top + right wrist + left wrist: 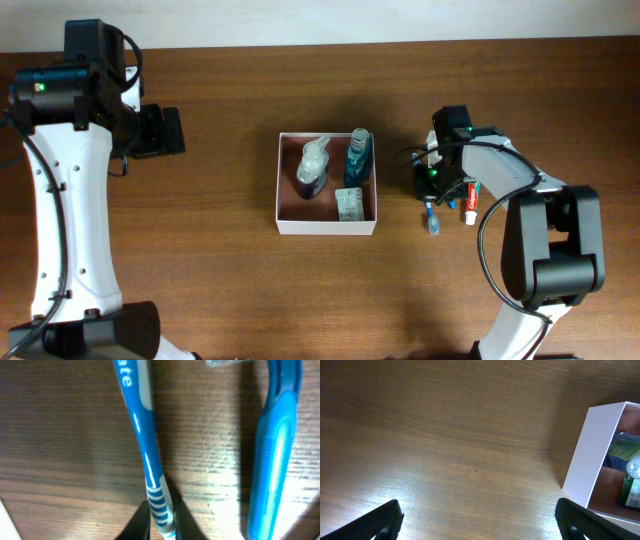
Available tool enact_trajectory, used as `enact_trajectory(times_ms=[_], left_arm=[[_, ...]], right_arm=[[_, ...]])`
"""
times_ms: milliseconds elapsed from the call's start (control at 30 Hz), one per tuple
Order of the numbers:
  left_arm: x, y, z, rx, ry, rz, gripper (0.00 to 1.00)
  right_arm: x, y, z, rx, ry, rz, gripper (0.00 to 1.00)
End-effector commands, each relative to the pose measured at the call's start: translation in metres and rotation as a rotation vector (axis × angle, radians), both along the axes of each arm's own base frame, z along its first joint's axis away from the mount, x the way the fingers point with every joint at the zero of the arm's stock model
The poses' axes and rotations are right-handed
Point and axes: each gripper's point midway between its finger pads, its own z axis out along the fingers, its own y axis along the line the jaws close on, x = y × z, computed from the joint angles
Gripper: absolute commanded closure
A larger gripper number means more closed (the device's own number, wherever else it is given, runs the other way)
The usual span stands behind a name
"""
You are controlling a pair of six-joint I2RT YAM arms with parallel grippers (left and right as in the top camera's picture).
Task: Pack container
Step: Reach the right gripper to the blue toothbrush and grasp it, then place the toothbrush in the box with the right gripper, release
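Only the right wrist view reveals what the arm hides from overhead: the right gripper (160, 527) is pinched on the handle of a blue-and-white toothbrush (144, 445) lying on the table (60, 435), with a second blue handle (274, 460) just beside it. Overhead, the container (328, 227) sits mid-table between the arms, near that gripper and well apart from the left gripper (168, 130), whose fingers are spread wide. The right arm curls inward toward the container, while the left arm stretches along the table's left side.
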Motion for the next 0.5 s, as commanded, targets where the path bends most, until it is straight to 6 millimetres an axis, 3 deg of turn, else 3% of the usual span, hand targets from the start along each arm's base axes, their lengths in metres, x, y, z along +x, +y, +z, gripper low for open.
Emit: enact_trajectory(times_ms=[0, 167, 200, 267, 367, 433, 467], left_arm=[[-0.001, -0.001, 0.008, -0.008, -0.028, 0.006, 0.01], [-0.001, -0.001, 0.008, -0.008, -0.028, 0.006, 0.01], [-0.001, -0.001, 0.008, -0.008, -0.028, 0.006, 0.0], [-0.002, -0.001, 0.008, -0.008, -0.027, 0.006, 0.01], [-0.001, -0.001, 0.008, -0.008, -0.028, 0.006, 0.0], [-0.001, -0.001, 0.008, -0.008, -0.028, 0.006, 0.01], [-0.001, -0.001, 0.008, -0.008, -0.028, 0.006, 0.0]], right_arm=[[-0.01, 0.001, -0.001, 0.006, 0.05, -0.004, 0.96], [-0.001, 0.003, 0.062, 0.011, -0.003, -0.025, 0.96], [0.001, 0.006, 0.088, 0.015, -0.048, -0.015, 0.96], [0.001, 0.012, 0.121, 0.022, -0.112, 0.002, 0.96], [-0.007, 0.03, 0.168, 0.037, -0.209, 0.055, 0.96], [-0.023, 0.056, 0.202, 0.056, -0.304, 0.165, 0.96], [-0.028, 0.065, 0.21, 0.06, -0.33, 0.217, 0.96]])
